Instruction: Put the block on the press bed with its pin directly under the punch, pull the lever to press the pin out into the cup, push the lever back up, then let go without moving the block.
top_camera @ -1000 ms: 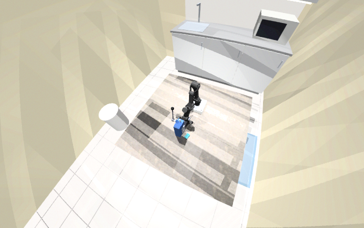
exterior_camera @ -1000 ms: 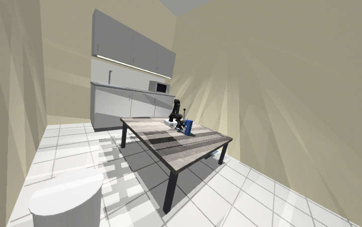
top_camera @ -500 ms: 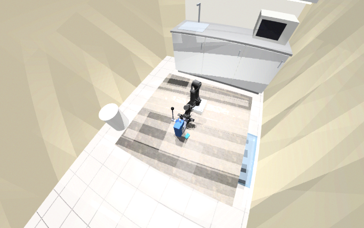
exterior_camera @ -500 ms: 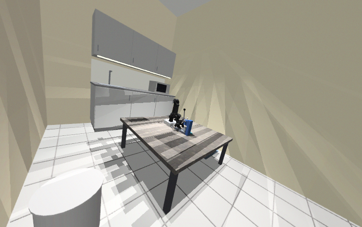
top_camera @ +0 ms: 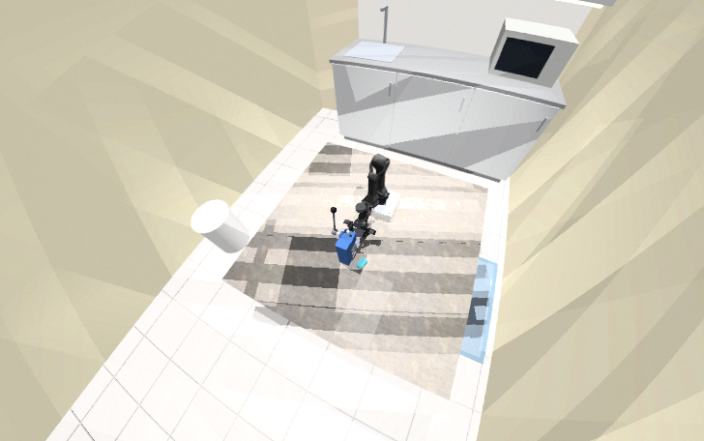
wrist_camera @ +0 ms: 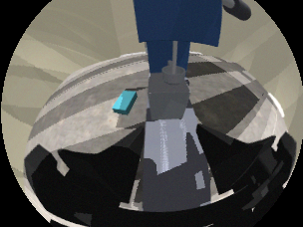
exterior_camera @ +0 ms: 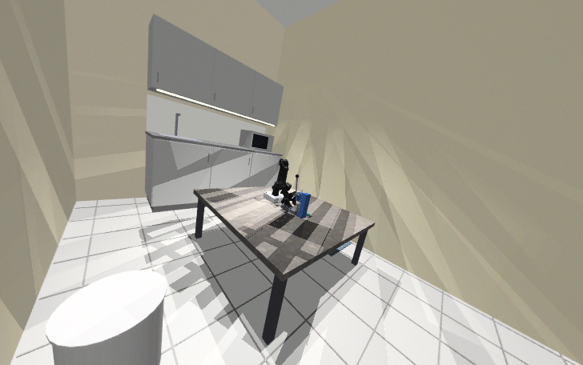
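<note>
The gripper (top_camera: 360, 229) (exterior_camera: 291, 202) (wrist_camera: 170, 128) is partly spread, its two black fingers apart and pinching nothing. The grey block (wrist_camera: 168, 104) sits on the press bed (wrist_camera: 164, 141), just beyond the fingertips and below the punch (wrist_camera: 174, 56); its pin cannot be made out. The lever (top_camera: 334, 221) (exterior_camera: 296, 184) stands upright. A cyan piece (top_camera: 362, 262) (wrist_camera: 125, 102) lies on the desk (top_camera: 410, 290) (exterior_camera: 258, 223) near the blue press (top_camera: 345, 248) (exterior_camera: 303, 204) (wrist_camera: 179, 20).

You have a white cylinder (top_camera: 220, 225) (exterior_camera: 107, 318) standing on the floor beside the table, a microwave (top_camera: 534, 51) (exterior_camera: 256, 140) on the counter (top_camera: 441, 73) (exterior_camera: 206, 142), and a tap (top_camera: 385, 24) (exterior_camera: 176, 124) at its other end.
</note>
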Available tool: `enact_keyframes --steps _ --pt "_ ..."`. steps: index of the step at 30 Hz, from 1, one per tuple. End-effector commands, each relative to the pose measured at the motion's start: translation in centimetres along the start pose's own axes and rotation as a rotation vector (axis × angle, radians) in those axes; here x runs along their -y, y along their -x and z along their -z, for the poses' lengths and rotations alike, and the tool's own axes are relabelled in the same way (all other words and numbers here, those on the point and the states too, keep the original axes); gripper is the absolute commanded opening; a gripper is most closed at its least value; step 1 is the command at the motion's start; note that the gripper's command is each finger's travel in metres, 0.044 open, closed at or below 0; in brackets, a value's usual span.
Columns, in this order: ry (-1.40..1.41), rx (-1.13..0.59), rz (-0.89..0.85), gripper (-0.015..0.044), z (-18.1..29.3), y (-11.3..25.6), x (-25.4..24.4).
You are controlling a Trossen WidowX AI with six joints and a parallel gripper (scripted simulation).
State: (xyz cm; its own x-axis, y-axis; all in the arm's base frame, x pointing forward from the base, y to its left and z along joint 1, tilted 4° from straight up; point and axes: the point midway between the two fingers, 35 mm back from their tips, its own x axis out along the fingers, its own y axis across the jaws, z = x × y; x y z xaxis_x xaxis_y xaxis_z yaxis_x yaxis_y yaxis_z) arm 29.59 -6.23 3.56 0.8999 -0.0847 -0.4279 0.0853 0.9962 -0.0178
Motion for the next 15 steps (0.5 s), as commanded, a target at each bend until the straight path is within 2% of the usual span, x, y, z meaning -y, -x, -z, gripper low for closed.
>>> enact_keyframes --steps 1,15 --pt "0.005 0.0 -0.006 0.03 -0.2 0.2 -0.1" --pt "0.006 -0.001 -0.006 0.03 -3.6 5.5 0.0"
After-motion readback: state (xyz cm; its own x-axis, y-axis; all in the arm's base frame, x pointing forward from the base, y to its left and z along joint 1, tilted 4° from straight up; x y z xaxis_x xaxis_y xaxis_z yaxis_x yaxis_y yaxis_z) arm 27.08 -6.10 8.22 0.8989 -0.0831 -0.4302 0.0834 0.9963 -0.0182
